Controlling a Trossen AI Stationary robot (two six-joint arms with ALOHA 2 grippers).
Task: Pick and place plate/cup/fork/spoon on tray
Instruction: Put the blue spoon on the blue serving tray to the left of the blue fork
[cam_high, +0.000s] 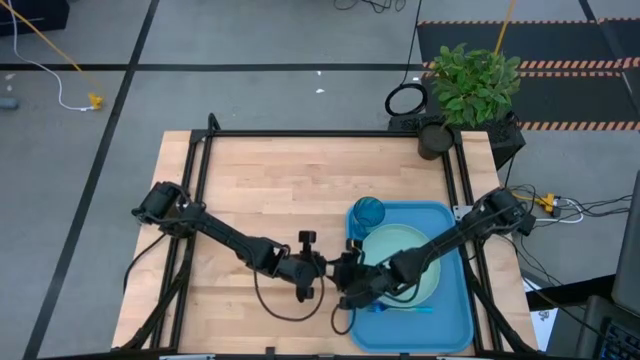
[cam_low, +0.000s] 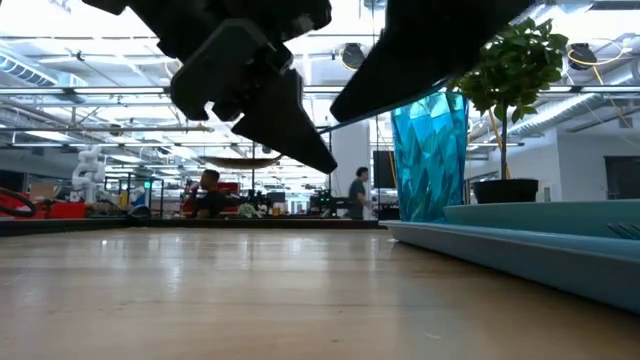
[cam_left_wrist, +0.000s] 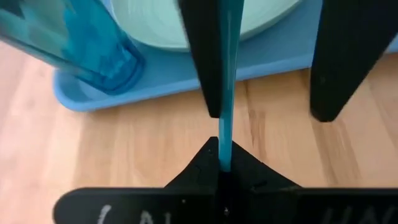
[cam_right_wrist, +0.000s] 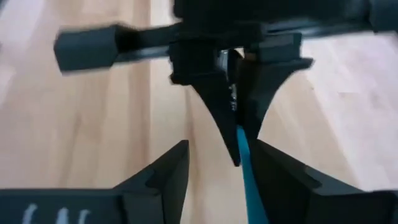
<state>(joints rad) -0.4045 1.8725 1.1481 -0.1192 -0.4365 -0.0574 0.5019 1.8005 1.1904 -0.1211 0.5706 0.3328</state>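
Two hands meet just off the tray's (cam_high: 455, 310) left rim, over bare wood. That blue tray lies at the table's (cam_high: 280, 190) near-right corner and holds the pale green plate (cam_high: 400, 255), filling most of its width, and the teal cup (cam_high: 367, 213), upright in the far-left corner, just beside the plate's edge. A light blue utensil (cam_high: 405, 308) lies on the tray floor beside the plate's near edge; whether it is the fork or the spoon cannot be told.

The left hand (cam_left_wrist: 222, 168) is pinched together on a thin light blue handle (cam_left_wrist: 228, 81), which points toward the tray; its working end is hidden. The right hand (cam_right_wrist: 217, 168) faces it from the tray side, fingers spread apart, the handle running past the inner face of one finger (cam_right_wrist: 280, 180); it grips nothing.

Most of the table, left and far of the tray, lies open. A potted plant (cam_high: 470, 85) stands on the far-right corner.
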